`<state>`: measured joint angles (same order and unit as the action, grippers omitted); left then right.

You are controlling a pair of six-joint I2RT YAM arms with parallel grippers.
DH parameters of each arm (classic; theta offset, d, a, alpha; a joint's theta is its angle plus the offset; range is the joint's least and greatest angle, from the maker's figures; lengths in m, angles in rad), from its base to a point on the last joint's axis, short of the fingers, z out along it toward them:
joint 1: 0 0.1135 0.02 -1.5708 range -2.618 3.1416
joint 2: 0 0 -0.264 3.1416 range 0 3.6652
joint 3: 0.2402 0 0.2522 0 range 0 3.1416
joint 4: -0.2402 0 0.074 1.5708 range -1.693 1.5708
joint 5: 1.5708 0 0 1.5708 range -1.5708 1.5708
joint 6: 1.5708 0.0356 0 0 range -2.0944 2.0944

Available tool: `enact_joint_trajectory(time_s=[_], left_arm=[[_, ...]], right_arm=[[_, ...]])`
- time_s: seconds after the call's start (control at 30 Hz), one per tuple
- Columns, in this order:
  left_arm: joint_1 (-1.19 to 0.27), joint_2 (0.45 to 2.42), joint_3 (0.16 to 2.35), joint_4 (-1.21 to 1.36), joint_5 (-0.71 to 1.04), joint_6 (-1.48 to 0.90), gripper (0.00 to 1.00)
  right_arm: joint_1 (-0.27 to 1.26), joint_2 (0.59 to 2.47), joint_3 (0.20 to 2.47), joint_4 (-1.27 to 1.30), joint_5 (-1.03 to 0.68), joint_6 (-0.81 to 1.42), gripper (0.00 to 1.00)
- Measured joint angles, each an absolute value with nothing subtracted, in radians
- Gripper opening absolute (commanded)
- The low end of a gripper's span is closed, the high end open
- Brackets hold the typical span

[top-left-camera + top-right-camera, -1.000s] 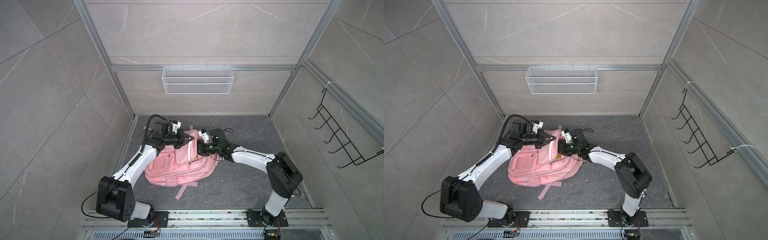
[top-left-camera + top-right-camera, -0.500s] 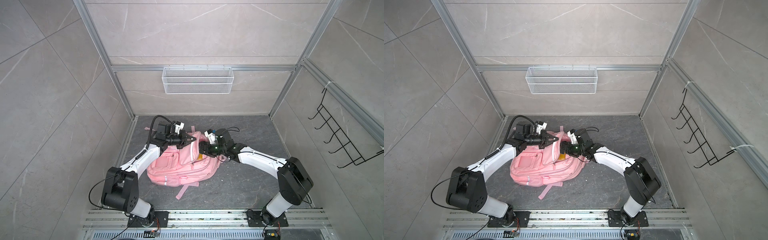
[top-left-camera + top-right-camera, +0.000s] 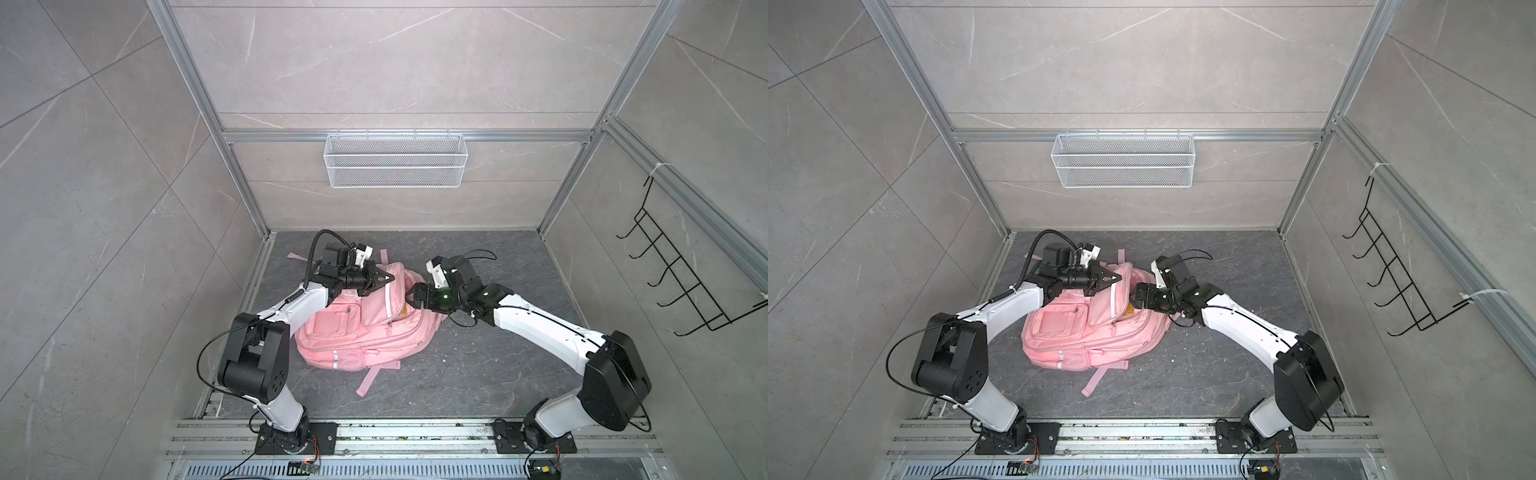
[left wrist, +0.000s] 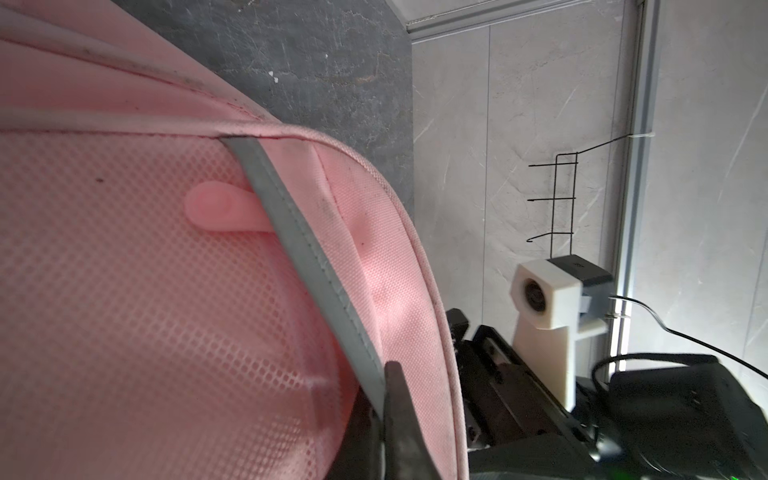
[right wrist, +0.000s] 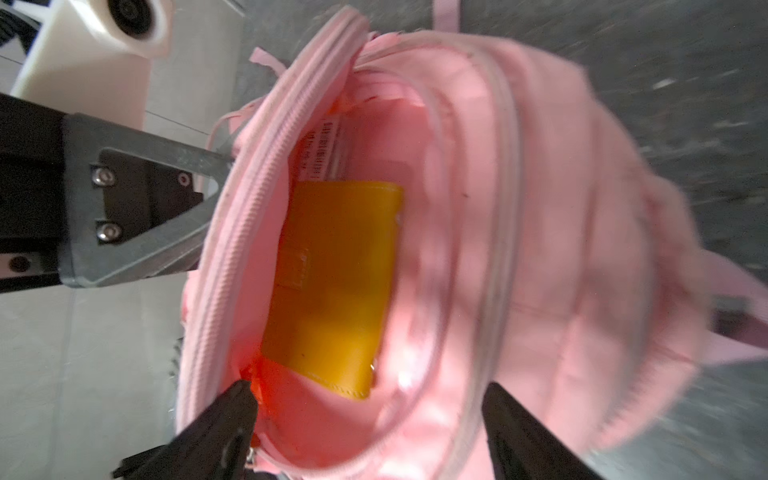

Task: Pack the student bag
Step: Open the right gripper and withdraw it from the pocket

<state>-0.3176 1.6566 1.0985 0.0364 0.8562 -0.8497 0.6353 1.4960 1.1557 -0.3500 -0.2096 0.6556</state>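
The student bag (image 3: pixel 357 332) (image 3: pixel 1075 332), a pink backpack, lies on the dark floor in both top views, main compartment unzipped. My left gripper (image 3: pixel 390 277) (image 3: pixel 1114 277) (image 4: pixel 388 370) is shut on the bag's upper flap beside a grey reflective strip (image 4: pixel 299 241) and holds the mouth up. My right gripper (image 3: pixel 411 297) (image 3: pixel 1136 300) (image 5: pixel 370 390) stands open at the mouth, its fingertips (image 5: pixel 241 399) level with the zip rim, nothing between them. A flat yellow pouch (image 5: pixel 332 282) lies inside the bag (image 5: pixel 582 208). The left gripper's fingers (image 5: pixel 187 162) show beyond the rim.
A white wire basket (image 3: pixel 395 160) hangs on the back wall and a black wire hook rack (image 3: pixel 685 282) on the right wall. A loose pink strap (image 3: pixel 370 378) trails toward the front rails (image 3: pixel 374 434). Metal frame posts stand at the floor's back corners.
My right gripper has opened wider and its arm has drawn back a little to the right. The left gripper has carried the flap slightly rightward, still shut on it.
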Motion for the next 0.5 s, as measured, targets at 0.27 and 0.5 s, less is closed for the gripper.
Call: enact_joint_trajectory(time_s=[0.27,0.5], left_arm=[[-0.369,1.686,1.103,-0.033,0.754,-0.781,0.16],[-0.375,1.646,1.112,-0.146,0.65,-0.771,0.48]], right_arm=[[0.635,1.427,1.193,-0.461,-0.041,0.597,0.86],[0.673,1.457,1.187,-0.433,-0.133,0.527,0.85]])
